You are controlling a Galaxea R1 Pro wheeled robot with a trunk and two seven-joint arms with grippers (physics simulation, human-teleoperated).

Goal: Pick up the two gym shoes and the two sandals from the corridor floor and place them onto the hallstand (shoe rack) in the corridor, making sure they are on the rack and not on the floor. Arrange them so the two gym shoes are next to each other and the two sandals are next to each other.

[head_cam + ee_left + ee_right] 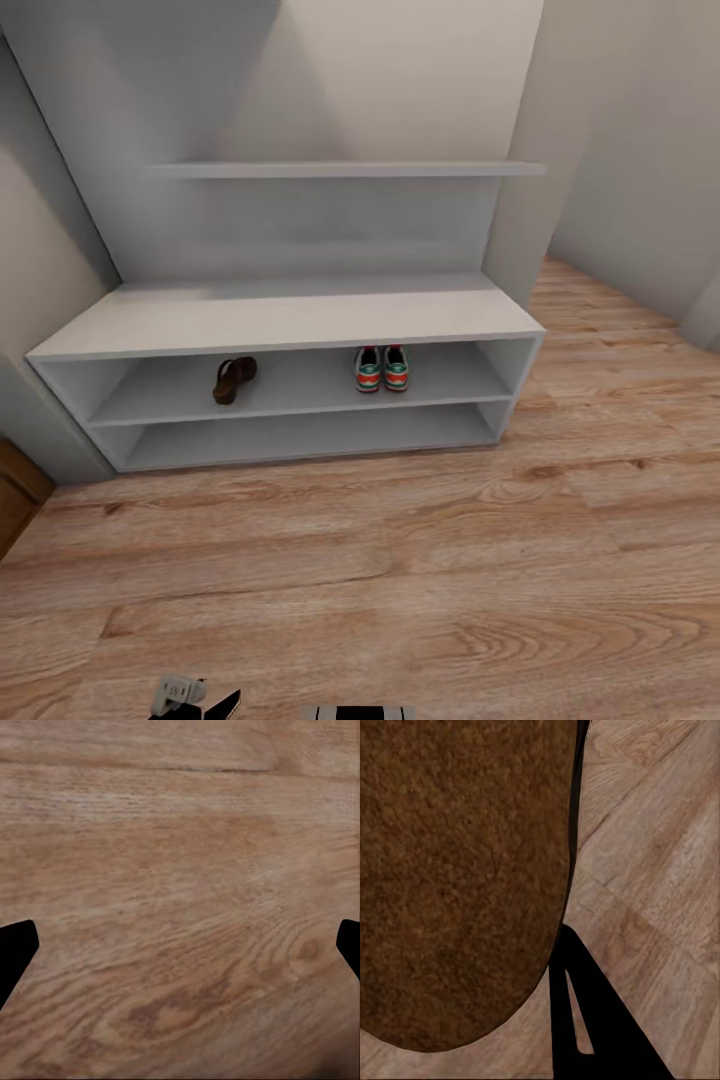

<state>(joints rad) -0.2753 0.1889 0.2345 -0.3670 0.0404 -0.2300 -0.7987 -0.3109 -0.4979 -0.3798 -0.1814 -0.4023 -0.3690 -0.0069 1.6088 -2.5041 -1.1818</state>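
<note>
The corridor floor point(420, 560) is the largest thing before me, light wood planks with knots, wide and bare between my base and the hallstand point(290, 320). The hallstand stands against the wall, with a flat bench top, two open shelf levels under it and an upper shelf on the tall back panel. On its upper open level the two gym shoes point(381, 369) stand side by side, touching, right of the middle. On the same level, left of the middle and well apart from them, one sandal point(233, 379) lies a little tilted. The lower level holds nothing I can see.

My right jaws point(566, 967) hold the other sandal point(457, 877); its brown sole is very close to the wrist camera, one dark finger point(592, 1020) lies along its edge, and the plank floor is behind. My left jaws point(180, 945) are spread wide over the floor, with nothing between the two dark fingertips point(15, 949)
</note>
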